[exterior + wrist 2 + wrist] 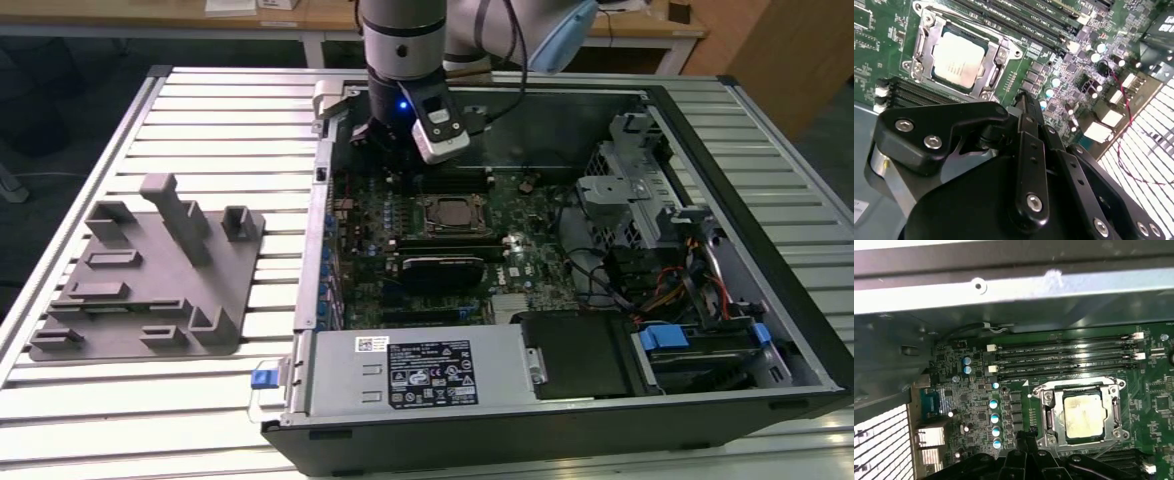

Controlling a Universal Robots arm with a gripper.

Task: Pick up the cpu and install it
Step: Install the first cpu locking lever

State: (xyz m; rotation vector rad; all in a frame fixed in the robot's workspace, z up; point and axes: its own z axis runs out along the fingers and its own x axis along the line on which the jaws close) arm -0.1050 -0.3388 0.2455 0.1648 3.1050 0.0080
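Sitting flat in the motherboard socket, upper left of the second wrist view, the cpu looked already placed. The gripper hovered just beside it without the cpu; it was closed.

arm upright, wrist aimed straight down, jaws pressed together at tips.

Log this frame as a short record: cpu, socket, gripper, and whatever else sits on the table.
cpu: lying in the socket, silver top up, seen in both wrist views
socket: metal frame around the cpu, on the motherboard
gripper: over the open computer case, above the motherboard, apart from the cpu
fixture: grey plastic, on the slatted table, at the exterior view's left of the case
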